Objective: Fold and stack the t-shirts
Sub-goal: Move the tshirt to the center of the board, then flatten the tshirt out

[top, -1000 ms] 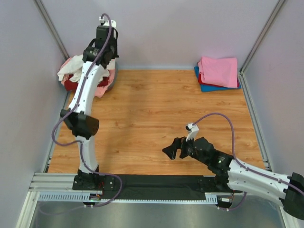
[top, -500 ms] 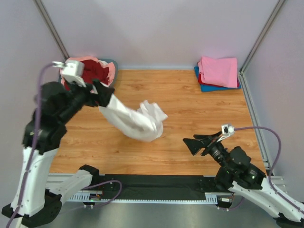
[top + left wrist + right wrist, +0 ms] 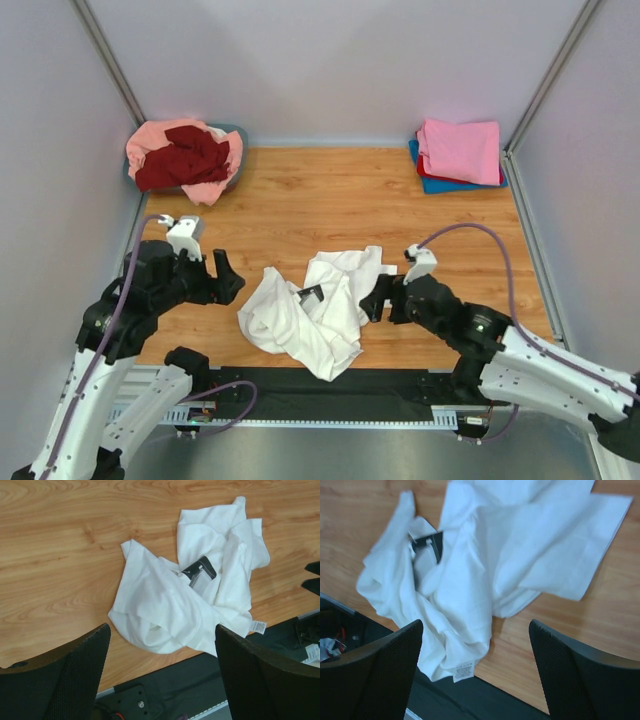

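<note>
Crumpled white t-shirt (image 3: 300,325), folded pink stack (image 3: 460,150)

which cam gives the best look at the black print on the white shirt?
Left wrist. The black print sits sharp and near mid-frame among the folds of the crumpled white shirt. Right wrist shows it too, but blurred and partly tucked under cloth. Top external shows only a small dark patch.

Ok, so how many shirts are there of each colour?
white shirt: 1
salmon-pink shirt: 1
dark red shirt: 1
bright pink shirt: 1
red shirt: 1 (only an edge shows)
blue shirt: 1
Total: 6
</note>
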`<act>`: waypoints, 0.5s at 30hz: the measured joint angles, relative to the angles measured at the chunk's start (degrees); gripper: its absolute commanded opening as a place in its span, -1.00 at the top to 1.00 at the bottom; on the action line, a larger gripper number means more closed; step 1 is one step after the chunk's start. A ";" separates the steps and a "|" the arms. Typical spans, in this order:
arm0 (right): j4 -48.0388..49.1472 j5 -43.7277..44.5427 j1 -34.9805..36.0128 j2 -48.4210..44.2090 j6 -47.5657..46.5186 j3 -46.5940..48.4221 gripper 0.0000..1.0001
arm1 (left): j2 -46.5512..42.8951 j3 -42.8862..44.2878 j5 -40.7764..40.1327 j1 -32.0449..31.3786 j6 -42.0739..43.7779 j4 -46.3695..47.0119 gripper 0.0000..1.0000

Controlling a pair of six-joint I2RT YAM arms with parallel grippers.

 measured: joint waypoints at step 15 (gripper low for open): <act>-5.33 2.29 8.26 15.61 14.38 -0.48 -0.79 | -10.25 -23.85 8.33 -11.37 -15.15 2.03 -0.99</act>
